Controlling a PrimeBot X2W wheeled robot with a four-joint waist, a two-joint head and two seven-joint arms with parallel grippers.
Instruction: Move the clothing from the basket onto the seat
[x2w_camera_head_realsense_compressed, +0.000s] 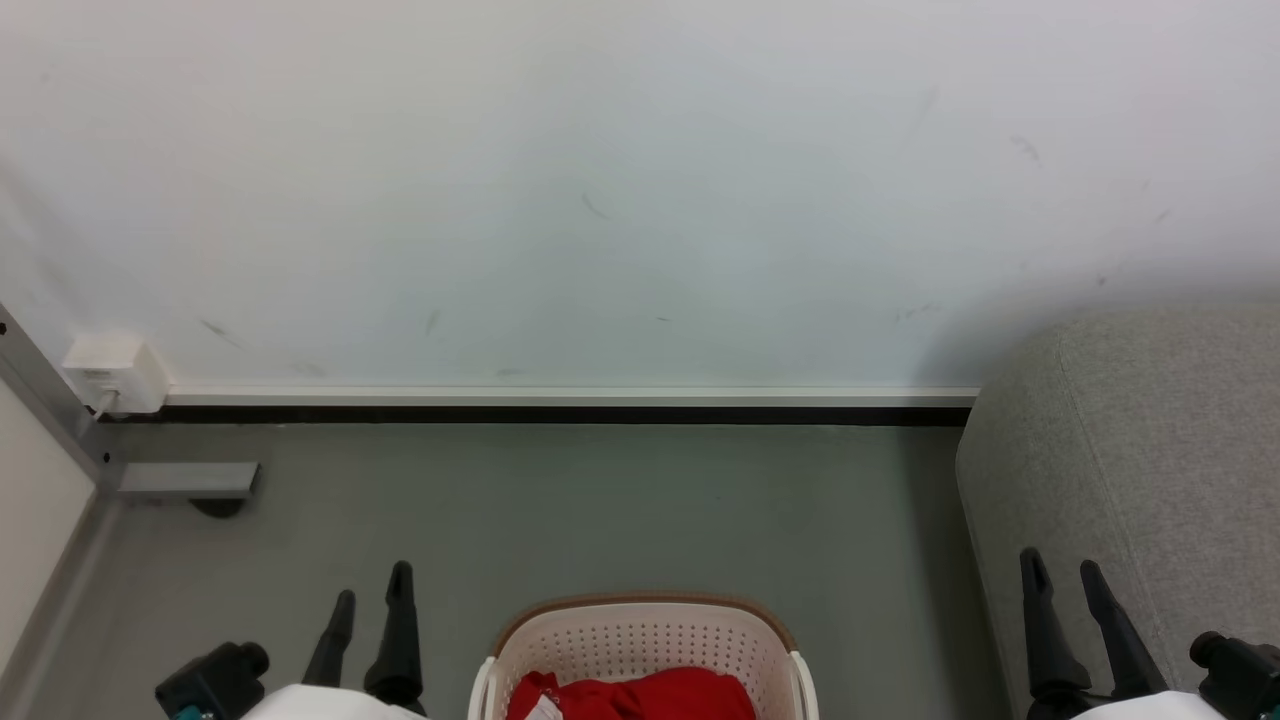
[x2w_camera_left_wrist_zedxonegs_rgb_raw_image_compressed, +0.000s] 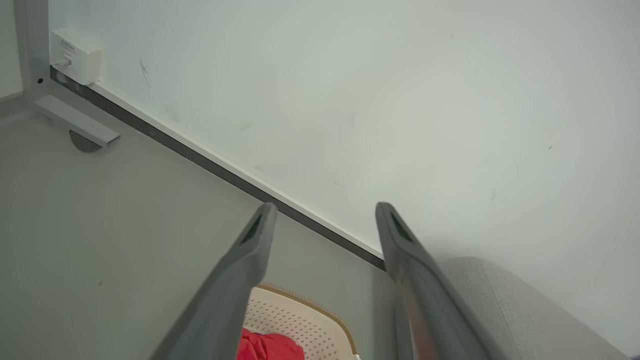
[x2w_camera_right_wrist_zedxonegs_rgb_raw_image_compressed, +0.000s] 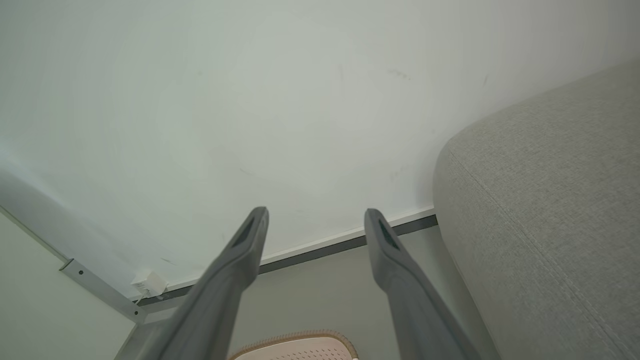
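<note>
The cream-white basket (x2w_camera_head_realsense_compressed: 640, 640) with a brown rim stands on the grey floor at the bottom middle of the head view. Red clothing (x2w_camera_head_realsense_compressed: 640, 695) lies inside it. The left wrist view catches the basket (x2w_camera_left_wrist_zedxonegs_rgb_raw_image_compressed: 295, 315) and the clothing (x2w_camera_left_wrist_zedxonegs_rgb_raw_image_compressed: 267, 347) low between the fingers. The light-grey seat (x2w_camera_head_realsense_compressed: 1140, 470) rises at the right, also in the right wrist view as the seat (x2w_camera_right_wrist_zedxonegs_rgb_raw_image_compressed: 545, 200). My left gripper (x2w_camera_head_realsense_compressed: 372, 595) hangs open to the left of the basket, holding nothing. My right gripper (x2w_camera_head_realsense_compressed: 1062, 578) stands open in front of the seat's edge, likewise holding nothing.
A white wall (x2w_camera_head_realsense_compressed: 600, 180) with a dark skirting strip closes off the floor behind the basket. A white socket box (x2w_camera_head_realsense_compressed: 112, 372) sits low at the left corner beside a grey metal frame (x2w_camera_head_realsense_compressed: 185, 480). Bare grey floor (x2w_camera_head_realsense_compressed: 600, 500) lies between wall and basket.
</note>
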